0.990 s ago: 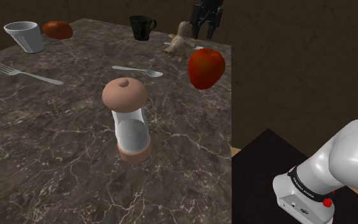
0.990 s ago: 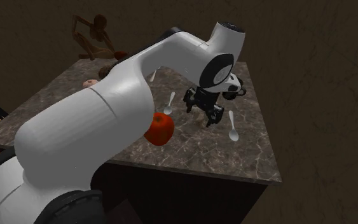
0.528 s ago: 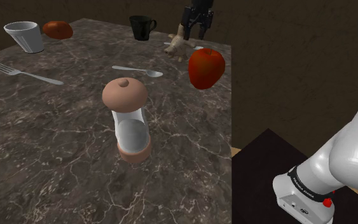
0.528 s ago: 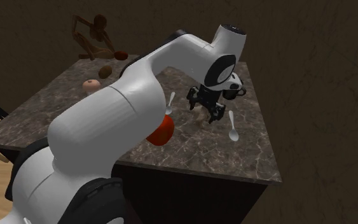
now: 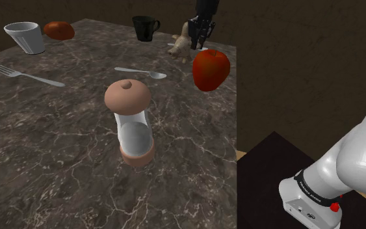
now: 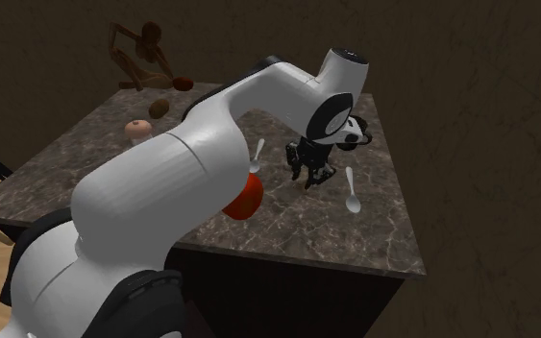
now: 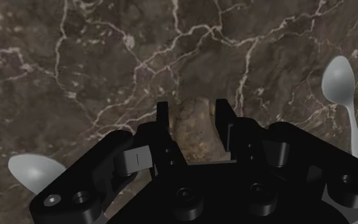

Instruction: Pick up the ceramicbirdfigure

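Down it comes! The gripper (image 5: 201, 32) has dropped over the last second from hovering behind the bird (image 5: 183, 42) to sitting right on it. The bird stands at the bench's (image 5: 77, 136) far edge, towards the shoulder view's right, between the mug (image 5: 145, 27) and the apple (image 5: 210, 68). From the wrist, the fingers (image 7: 163, 114) look clamped on the bird's flanks, pinching it. It's not yet off the bench, so a straight lift looks next.
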Available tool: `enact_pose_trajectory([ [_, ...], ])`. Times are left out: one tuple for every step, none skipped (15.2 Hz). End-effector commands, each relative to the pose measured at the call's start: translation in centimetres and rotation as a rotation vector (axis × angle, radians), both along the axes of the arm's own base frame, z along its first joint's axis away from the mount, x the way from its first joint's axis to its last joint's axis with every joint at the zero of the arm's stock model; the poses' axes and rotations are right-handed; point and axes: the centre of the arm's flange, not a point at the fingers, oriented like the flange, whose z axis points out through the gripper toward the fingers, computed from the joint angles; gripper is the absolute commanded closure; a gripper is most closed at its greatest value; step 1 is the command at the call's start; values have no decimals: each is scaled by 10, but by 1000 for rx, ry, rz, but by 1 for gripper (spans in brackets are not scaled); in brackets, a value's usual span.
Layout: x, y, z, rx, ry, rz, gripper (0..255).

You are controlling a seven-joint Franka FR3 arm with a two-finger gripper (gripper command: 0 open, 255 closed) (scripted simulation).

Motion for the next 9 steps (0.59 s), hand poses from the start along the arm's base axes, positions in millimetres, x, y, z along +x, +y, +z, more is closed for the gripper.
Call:
enact_pose_trajectory([
  [0, 0, 0, 0, 0, 0, 255],
  [0, 0, 0, 0, 0, 0, 255],
  [0, 0, 0, 0, 0, 0, 255],
  [0, 0, 0, 0, 0, 0, 255],
  [0, 0, 0, 0, 0, 0, 255],
  [1, 0, 0, 0, 0, 0, 255],
  [1, 0, 5, 0, 0, 0, 255],
  [1, 0, 10, 0, 0, 0, 255],
  [1, 0, 16, 0, 0, 0, 255],
])
